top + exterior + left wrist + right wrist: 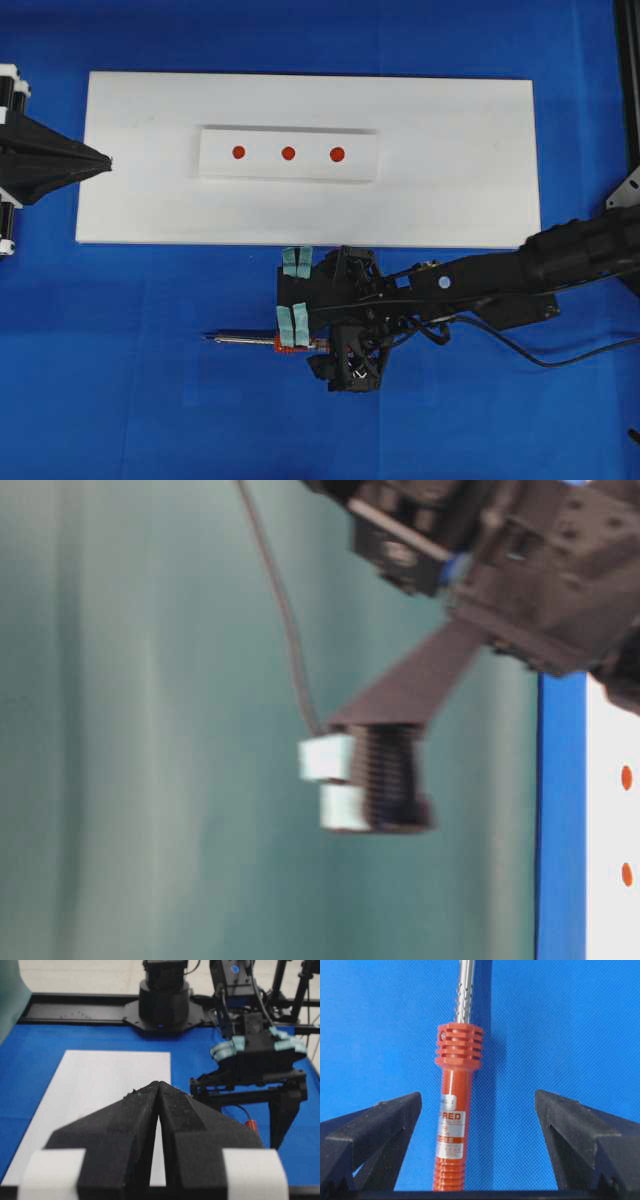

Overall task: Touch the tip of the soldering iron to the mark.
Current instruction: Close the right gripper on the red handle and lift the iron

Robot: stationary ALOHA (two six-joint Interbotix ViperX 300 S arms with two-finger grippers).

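Hovering right over the soldering iron [454, 1125], the right gripper [477, 1150] has its jaws spread wide, one either side of the orange handle, nothing grasped. It lies flat on the blue cloth [120, 380] below the white board [450, 120], shaft pointing away from the wrist. The left gripper [105, 160] sits clenched, far off. Tip's cut off in the wrist view.

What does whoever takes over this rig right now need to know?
Left gripper: shut, empty, at the left edge of the white board.
Right gripper: open, straddling the soldering iron's handle, not gripping.
Iron lies on the blue cloth in front of the board, tip pointing left in the overhead view.
Three red marks on the raised strip, untouched.
Left: grasp, lift, touch tip to mark.
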